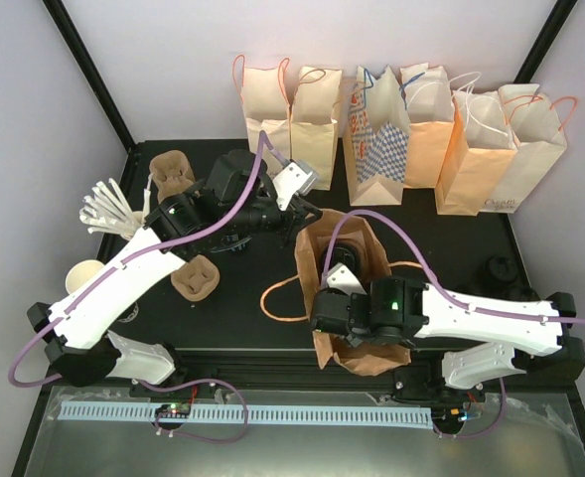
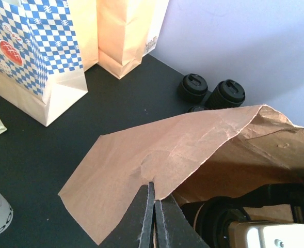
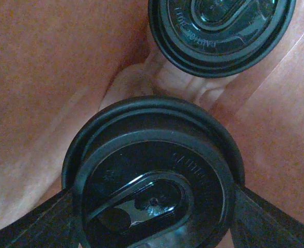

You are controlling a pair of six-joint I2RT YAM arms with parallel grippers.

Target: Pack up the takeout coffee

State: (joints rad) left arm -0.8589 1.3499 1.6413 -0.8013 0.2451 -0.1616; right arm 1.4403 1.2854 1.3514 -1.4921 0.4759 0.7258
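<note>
The right jaws clasp the takeout coffee by its sides just under the black lid, with the cup down inside the brown bag. Just beyond them, deeper in the bag, sits a second lidded cup; whether the two touch is hidden. Pushing further that way would likely knock the second cup over. Letting go before the base rests flat could tip the held cup against it, and a loosened lid means a spill. The bag floor is out of sight.

The left jaws are pressed together on the bag's rim, holding the mouth open. If the thin paper slips or tears there, the wall could fold onto the right arm and drag the bag across the worktop.
</note>
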